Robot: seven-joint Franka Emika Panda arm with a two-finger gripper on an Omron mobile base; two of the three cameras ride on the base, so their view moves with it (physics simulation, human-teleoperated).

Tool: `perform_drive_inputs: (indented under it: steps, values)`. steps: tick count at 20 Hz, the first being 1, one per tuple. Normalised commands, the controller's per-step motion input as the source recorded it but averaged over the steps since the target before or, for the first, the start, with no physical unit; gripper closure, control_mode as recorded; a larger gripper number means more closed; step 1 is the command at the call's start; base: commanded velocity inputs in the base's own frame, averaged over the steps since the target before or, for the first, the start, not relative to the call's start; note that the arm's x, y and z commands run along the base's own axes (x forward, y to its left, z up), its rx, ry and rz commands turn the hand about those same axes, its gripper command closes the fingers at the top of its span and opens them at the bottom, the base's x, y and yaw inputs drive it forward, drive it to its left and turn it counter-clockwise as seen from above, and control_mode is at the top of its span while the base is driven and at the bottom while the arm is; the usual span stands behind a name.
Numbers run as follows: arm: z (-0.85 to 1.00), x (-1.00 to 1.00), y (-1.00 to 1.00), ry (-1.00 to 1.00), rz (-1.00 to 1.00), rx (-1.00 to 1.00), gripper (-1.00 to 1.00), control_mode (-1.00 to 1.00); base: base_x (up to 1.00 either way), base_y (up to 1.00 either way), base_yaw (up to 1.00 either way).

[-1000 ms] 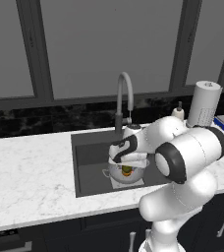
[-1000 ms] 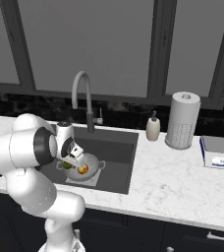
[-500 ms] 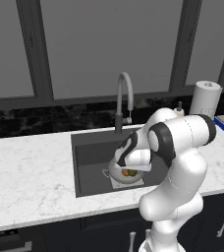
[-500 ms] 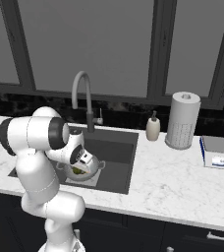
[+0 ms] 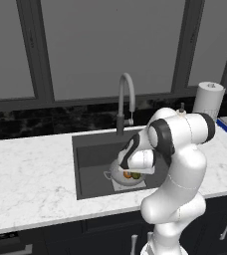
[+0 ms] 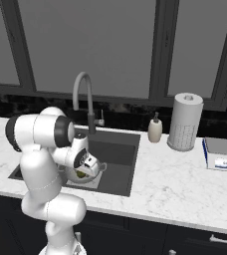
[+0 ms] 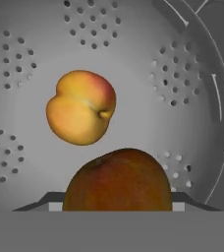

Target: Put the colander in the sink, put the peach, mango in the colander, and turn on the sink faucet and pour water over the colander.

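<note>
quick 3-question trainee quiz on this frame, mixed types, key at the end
1. True or false: the colander stands on the counter, outside the sink.
2. Short answer: in the hand view, which fruit in the colander lies farther from the camera?
3. Pick one: what stands on the counter between the sink faucet and the paper towel roll? A) a soap bottle B) a kettle C) a mug

Key
1. False: it is in the sink.
2. The peach; the mango is right at the camera.
3. A, the soap bottle.
</note>
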Motion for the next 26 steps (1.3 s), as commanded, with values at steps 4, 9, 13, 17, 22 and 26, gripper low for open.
perform_drive_inputs:
  steps: [4, 9, 13, 17, 22, 26]
  values:
    - [-0.13, 0.1, 0.0, 0.0, 0.0, 0.0, 1.0, -1.0, 0.0, 0.0, 0.0]
    - [-0.19, 0.07, 0.0, 0.0, 0.0, 0.0, 1.0, -1.0, 0.0, 0.0, 0.0]
    - [-0.26, 0.04, 0.0, 0.0, 0.0, 0.0, -1.0, -1.0, 0.0, 0.0, 0.0]
    - [-0.08, 0.01, 0.0, 0.0, 0.0, 0.0, -1.0, -1.0, 0.0, 0.0, 0.0]
    - [0.0, 0.0, 0.0, 0.0, 0.0, 0.0, -1.0, -1.0, 0.0, 0.0, 0.0]
    - [0.06, 0.03, -0.07, 0.0, 0.0, 0.0, -1.0, -1.0, 0.0, 0.0, 0.0]
